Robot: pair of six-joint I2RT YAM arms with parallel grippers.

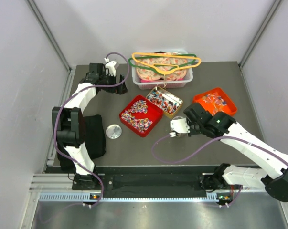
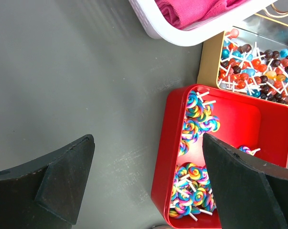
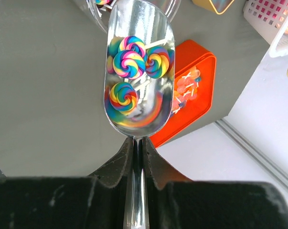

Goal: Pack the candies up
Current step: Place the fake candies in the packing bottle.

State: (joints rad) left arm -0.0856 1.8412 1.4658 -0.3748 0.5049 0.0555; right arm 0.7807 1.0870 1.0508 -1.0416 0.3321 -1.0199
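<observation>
Top external view is showing the table (image 1: 129, 151) carrying three open containers, each holding candies (image 1: 139, 119). A red tray (image 1: 152, 110) is sitting near the centre. A gold tin (image 1: 177, 109) is sitting just beside the red tray's far right side, and an orange tray (image 1: 199, 98) is lying further right. A white basket (image 1: 165, 82) is standing behind the tin, with coloured hangers (image 1: 167, 57) lying across its top. A round silver lid (image 1: 113, 131) is lying on the table left of the red tray.

Right wrist view is showing the right pincer (image 3: 138, 143) clamping the thin handle of a metal scoop (image 3: 134, 121), jaws nearly together. Several rainbow swirl candies are lying in the scoop's bowl. From above, the scoop is hanging by a clear round container between the red and orange trays, touching neither.

Left wrist view is showing the left pincer (image 2: 148, 143) standing wide apart and holding nothing, hovering over bare table beside the red tray. Swirl candies on white sticks are bunching along one side of that tray. Ball-headed ones are filling the gold tin.
</observation>
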